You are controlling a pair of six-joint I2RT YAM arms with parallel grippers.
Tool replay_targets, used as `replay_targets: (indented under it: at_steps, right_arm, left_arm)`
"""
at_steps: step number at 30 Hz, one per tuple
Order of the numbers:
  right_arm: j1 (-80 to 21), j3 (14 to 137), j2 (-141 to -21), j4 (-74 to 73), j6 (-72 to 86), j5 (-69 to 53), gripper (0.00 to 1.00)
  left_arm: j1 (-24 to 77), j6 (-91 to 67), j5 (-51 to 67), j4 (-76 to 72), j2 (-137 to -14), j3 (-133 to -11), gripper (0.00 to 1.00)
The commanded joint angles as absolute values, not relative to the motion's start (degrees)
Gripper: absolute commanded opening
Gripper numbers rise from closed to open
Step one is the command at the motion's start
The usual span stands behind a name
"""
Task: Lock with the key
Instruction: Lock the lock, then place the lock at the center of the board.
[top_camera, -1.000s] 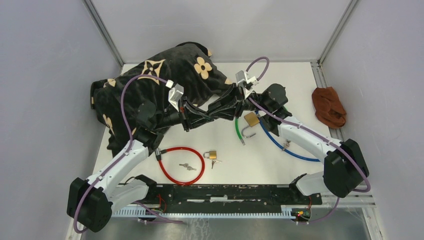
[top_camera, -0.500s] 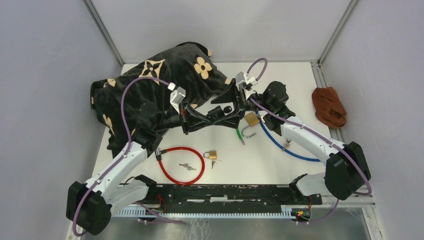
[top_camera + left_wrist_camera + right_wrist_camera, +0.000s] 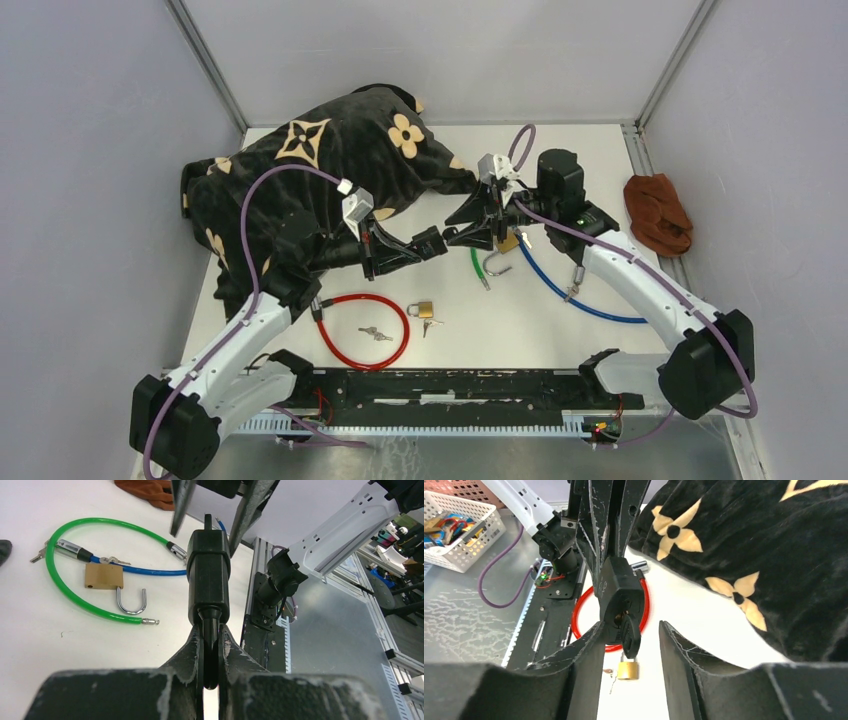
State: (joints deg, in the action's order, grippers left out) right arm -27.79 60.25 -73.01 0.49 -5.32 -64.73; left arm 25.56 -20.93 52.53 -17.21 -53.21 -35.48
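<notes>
The left gripper [image 3: 440,241] is clamped tight on the thin stem at the back end of the black lock [image 3: 208,575], holding it in the air over the middle of the desk [image 3: 600,155]. The right gripper [image 3: 631,627] stands apart, one finger on either side of the lock's keyed end. Its left finger is just beside the lock body; whether it touches I cannot tell. The key [image 3: 630,636] sits in the keyhole with its dark head hanging off the lock's face, between those fingers. In the top view the lock's long axis runs roughly from 9 to 3 o'clock, keyed end toward 3 o'clock, facing the right gripper. The lock hangs at 1 o'clock of the red cable loop [image 3: 366,297] and at 9 o'clock of the open brass padlock [image 3: 103,576].
</notes>
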Motion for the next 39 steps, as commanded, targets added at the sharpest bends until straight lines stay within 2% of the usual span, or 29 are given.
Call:
replay_targets:
  at_steps: [1, 3, 5, 6, 7, 10, 14, 17, 20, 26, 30, 34, 39]
  right_arm:
    - [-27.7, 62.1, -73.3, -1.5, -6.4, -66.6, 0.42]
    - [-27.8, 62.0, -73.6, -1.0, -5.7, -66.8, 0.32]
    - [-27.8, 61.8, -73.7, -0.4, -4.9, -66.9, 0.17]
    - [-27.8, 61.6, -73.7, -0.4, -4.4, -66.9, 0.02]
    - [-27.7, 61.5, -73.8, -0.4, -4.1, -66.7, 0.0]
    - [-27.2, 61.2, -73.6, -1.8, -5.6, -64.1, 0.0]
    - [-18.9, 56.9, -73.6, -2.3, -4.4, -61.2, 0.0]
    - [-10.0, 51.0, -72.9, 6.0, 4.8, -58.0, 0.0]
    - [-6.3, 46.2, -71.3, 14.7, 12.0, -56.1, 0.0]
    - [-9.6, 44.1, -73.5, 15.4, 13.8, -47.9, 0.0]
    - [-16.4, 43.4, -77.5, 16.7, 14.3, -44.0, 0.0]
    - [-22.1, 43.9, -83.3, 17.7, 15.0, -42.0, 0.0]
    - [-24.3, 41.7, -85.3, 19.7, 16.2, -41.1, 0.0]
  left_arm:
    - [25.3, -18.3, 52.0, -21.2, -51.1, -36.5, 0.02]
    - [25.3, -18.4, 52.0, -21.3, -51.1, -36.4, 0.02]
    - [25.3, -18.6, 51.9, -21.8, -51.1, -36.3, 0.02]
    - [25.4, -18.8, 51.9, -22.1, -51.1, -36.2, 0.02]
    - [25.3, -19.0, 51.9, -22.2, -51.1, -36.2, 0.02]
    - [25.3, -19.0, 50.2, -20.7, -51.0, -36.3, 0.02]
    - [24.2, -13.9, 48.1, -13.0, -50.9, -36.8, 0.02]
    - [23.7, -4.8, 42.1, -4.1, -50.9, -36.7, 0.02]
    - [23.8, 5.7, 32.0, -0.4, -51.6, -35.9, 0.02]
    - [25.1, 27.1, 11.2, -8.4, -58.3, -34.1, 0.02]
    - [31.1, 49.9, 2.5, -18.7, -66.9, -31.6, 0.02]
    - [33.7, 59.8, 4.5, -24.4, -75.7, -32.2, 0.02]
    - [35.6, 70.4, 9.8, -22.5, -80.4, -29.9, 0.02]
